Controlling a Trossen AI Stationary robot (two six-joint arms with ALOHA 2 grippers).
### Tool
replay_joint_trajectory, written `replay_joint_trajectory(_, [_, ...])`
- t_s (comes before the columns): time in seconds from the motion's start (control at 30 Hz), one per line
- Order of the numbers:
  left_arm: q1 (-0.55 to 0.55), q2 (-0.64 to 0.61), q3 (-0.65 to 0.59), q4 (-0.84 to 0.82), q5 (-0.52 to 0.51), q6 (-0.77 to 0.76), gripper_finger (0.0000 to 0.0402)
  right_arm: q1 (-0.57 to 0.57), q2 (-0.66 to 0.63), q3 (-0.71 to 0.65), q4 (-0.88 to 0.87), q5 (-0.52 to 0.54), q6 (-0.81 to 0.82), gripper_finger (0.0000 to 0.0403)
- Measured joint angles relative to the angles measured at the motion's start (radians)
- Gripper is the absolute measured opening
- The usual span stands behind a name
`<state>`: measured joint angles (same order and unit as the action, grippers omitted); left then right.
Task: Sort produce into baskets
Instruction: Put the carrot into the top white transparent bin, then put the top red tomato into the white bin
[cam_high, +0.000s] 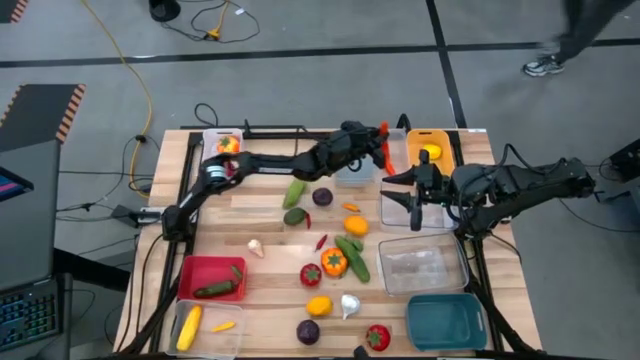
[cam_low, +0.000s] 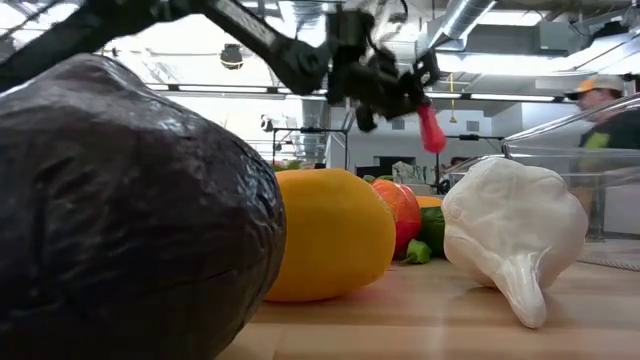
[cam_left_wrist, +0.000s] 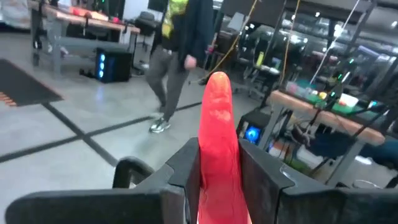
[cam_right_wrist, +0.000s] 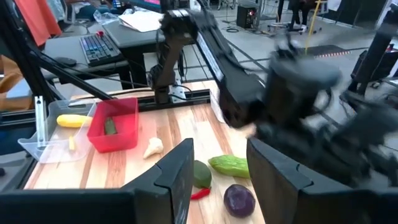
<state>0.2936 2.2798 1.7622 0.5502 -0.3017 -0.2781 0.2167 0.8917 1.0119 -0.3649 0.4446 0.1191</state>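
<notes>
My left gripper (cam_high: 378, 146) reaches over the table's far side, above a clear basket (cam_high: 352, 176) and next to the orange basket (cam_high: 430, 140), which holds a lemon (cam_high: 431, 153). It is shut on a red chili pepper (cam_left_wrist: 217, 118), which also shows in the low view as the pepper (cam_low: 430, 128) high above the table. My right gripper (cam_high: 413, 187) hovers open over another clear basket (cam_high: 408, 210), nothing between its fingers (cam_right_wrist: 180, 174). Loose produce lies across the table's middle. My left gripper pinches the red chili pepper between its two fingers (cam_left_wrist: 186, 168), on the pepper's lower part (cam_left_wrist: 219, 180). The fingers point across the pepper and come level from the table's left. The pepper's free end (cam_left_wrist: 217, 84) sticks out from the fingertips, lifted clear of the table.
Cucumbers (cam_high: 351, 256), tomatoes (cam_high: 311, 274), a purple round (cam_high: 322, 196), garlic (cam_high: 256, 247) and a carrot (cam_high: 350, 208) lie mid-table. A red basket (cam_high: 205, 268) holds a cucumber; a clear basket (cam_high: 205, 328) holds corn. A large clear basket (cam_high: 422, 265) and a teal basket (cam_high: 447, 320) stand near right. A person walks beyond the table.
</notes>
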Motion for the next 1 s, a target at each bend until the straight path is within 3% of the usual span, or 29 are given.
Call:
replay_joint_trajectory(0.23, [0.023,0.189,0.224,-0.017,0.079,-0.001,0.008,-0.003,0.0,0.0,0.0,-0.001,0.0,0.0176])
replay_joint_trajectory(0.47, [0.022,0.276,0.432,-0.242,0.114,0.011,0.0112,0.0,0.0,0.0,-0.013,-0.001,0.003,0.0176])
replay_joint_trajectory(0.73, [0.021,0.272,0.45,-0.289,0.113,0.049,0.0192,-0.001,0.0,0.0,-0.045,-0.001,0.003,0.0176])
replay_joint_trajectory(1.0, [0.021,0.261,0.45,-0.305,0.178,0.048,0.024,-0.001,0.0,0.0,-0.046,-0.001,0.004,0.0176])
